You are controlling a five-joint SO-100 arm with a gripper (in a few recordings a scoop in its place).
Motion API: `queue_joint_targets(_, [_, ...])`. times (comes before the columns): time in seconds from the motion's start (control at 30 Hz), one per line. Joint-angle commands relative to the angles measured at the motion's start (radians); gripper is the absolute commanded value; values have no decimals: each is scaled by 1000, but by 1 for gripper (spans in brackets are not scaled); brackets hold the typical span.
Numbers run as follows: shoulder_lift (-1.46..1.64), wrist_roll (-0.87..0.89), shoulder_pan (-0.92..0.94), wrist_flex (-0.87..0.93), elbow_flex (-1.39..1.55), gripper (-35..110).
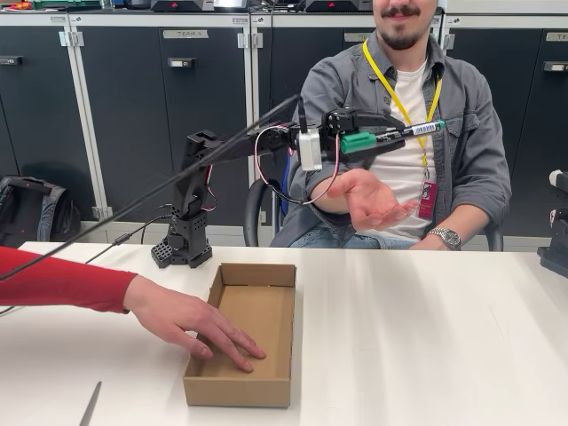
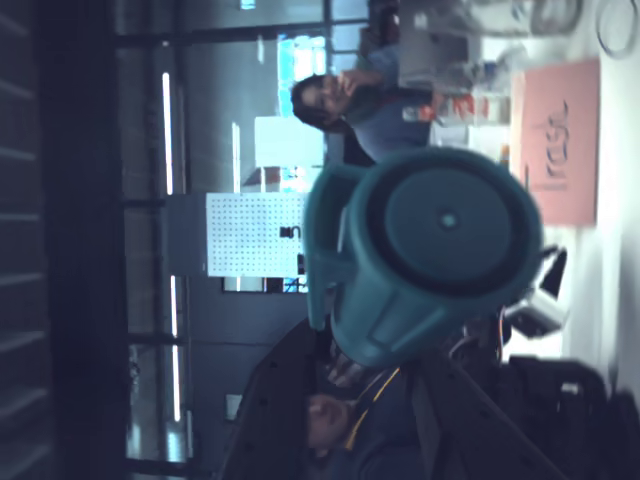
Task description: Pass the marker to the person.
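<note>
In the fixed view my black arm reaches right, level with the chest of the seated person [image 1: 466,133]. My gripper [image 1: 387,138] is shut on the marker [image 1: 410,131], held nearly level with its green cap [image 1: 358,141] toward my wrist and its green tail pointing right. The person's open hand [image 1: 373,202] waits palm up just below the marker, not touching it. The wrist view lies on its side: the marker's green cap end [image 2: 440,250] looms close between my dark fingers [image 2: 268,420].
An open cardboard box [image 1: 238,390] sits on the white table [image 1: 426,337] in front of my base [image 1: 184,244]. Another person's hand [image 1: 191,324] in a red sleeve rests inside it from the left. Dark cabinets line the back.
</note>
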Motion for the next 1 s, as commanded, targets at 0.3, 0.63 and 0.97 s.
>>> queue_joint_targets(0.3, [-17, 479, -133, 333, -164, -5])
queue_joint_targets(0.63, [-23, 689, -192, 515, -109, -5])
queue_joint_targets(0.97, [-12, 816, -181, 557, 28, -5])
